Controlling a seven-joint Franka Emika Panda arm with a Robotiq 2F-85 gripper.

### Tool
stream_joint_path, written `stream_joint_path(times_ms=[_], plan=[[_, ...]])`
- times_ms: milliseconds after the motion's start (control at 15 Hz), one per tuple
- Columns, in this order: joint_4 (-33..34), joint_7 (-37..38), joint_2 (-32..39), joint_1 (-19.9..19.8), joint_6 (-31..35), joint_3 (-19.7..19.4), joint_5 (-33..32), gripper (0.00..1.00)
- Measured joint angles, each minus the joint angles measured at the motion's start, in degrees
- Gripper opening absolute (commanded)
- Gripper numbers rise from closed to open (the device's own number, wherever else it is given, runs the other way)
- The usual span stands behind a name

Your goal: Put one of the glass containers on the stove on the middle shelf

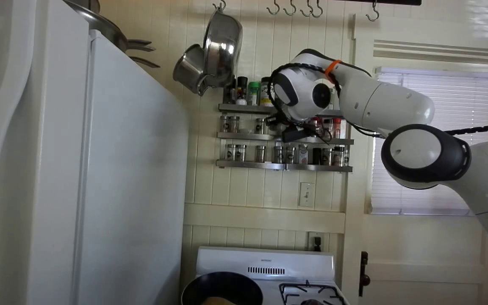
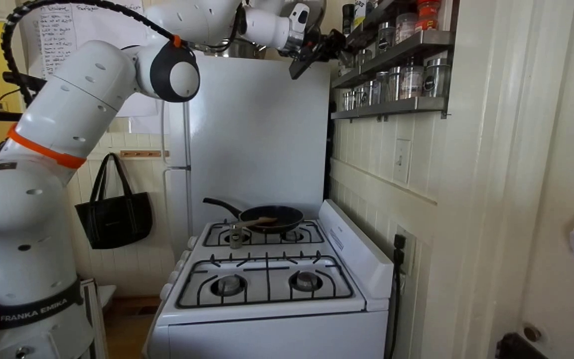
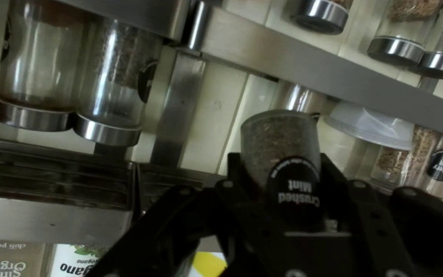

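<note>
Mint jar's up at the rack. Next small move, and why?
Probably nudge the mint jar left in the wrist picture before lowering it: the gripper holds it near the middle shelf, another jar shows partly behind it, and bare wall shows on that side. Depth is unclear.

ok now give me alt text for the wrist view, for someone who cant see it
A black robot hand grips a small clear glass jar labelled "Crushed Mint" in front of a silver metal spice rack. Silver-lidded clear jars stand on the rack's shelves. The picture is upside down.
</note>
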Motion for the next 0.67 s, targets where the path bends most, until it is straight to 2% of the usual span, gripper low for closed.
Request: stream_joint_path(times_ms=[333, 400, 667], plan=[[0.7, 0.5, 1.3, 0.1, -2.7, -0.9, -2.0, 0.23], [0.8, 0.6, 1.6, 0.1, -3.3, -1.1, -2.1, 0.48], [1.3, 1.0, 2.5, 0.1, -4.2, -1.3, -2.2, 0.48]])
